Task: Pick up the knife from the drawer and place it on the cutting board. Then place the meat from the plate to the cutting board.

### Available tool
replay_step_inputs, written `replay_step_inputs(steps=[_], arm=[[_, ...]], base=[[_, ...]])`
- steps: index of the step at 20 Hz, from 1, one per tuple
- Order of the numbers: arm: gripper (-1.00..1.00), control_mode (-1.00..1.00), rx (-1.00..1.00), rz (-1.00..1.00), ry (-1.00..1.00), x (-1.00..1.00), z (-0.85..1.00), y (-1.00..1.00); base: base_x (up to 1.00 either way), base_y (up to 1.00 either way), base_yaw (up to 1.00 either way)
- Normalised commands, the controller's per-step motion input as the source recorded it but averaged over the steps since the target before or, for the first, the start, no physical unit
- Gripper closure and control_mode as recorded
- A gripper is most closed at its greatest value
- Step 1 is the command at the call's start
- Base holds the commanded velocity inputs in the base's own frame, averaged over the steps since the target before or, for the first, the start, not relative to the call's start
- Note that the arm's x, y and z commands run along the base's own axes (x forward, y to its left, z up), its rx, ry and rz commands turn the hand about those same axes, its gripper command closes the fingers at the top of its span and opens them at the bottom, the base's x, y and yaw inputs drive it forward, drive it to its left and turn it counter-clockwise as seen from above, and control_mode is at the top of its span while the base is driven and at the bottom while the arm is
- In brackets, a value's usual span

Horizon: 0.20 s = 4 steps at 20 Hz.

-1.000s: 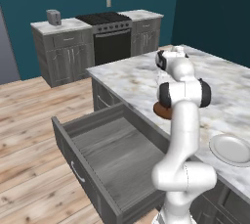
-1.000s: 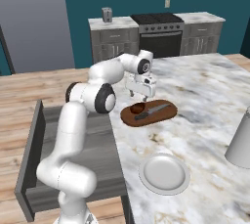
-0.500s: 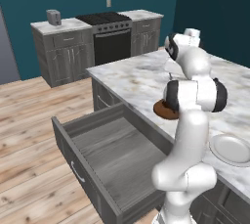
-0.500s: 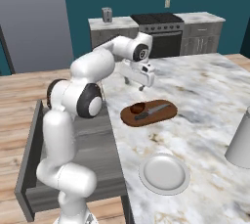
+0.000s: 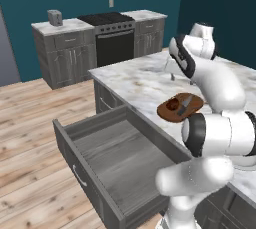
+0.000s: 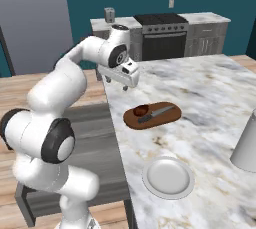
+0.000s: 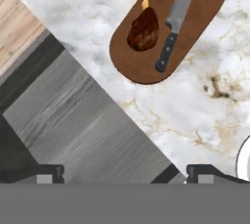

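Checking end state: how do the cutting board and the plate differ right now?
The cutting board is a reddish-brown elongated oval; the plate is round and white. The cutting board carries the knife and the meat; the plate has nothing on it. The cutting board is larger than the plate. Both lie flat on the marble counter.

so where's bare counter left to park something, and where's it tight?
Free: marble between cutting board and plate, and the wide stretch beyond the board toward the stove. Open drawer looks bare. Tight: the board itself, with meat beside knife.
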Motion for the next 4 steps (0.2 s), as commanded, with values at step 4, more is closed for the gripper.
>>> replay_step_inputs(steps=[4], arm=[[-1.0,-1.0,-0.15,0.03,-0.3,-1.0,0.49,0.61]], base=[[0.0,0.0,0.0]])
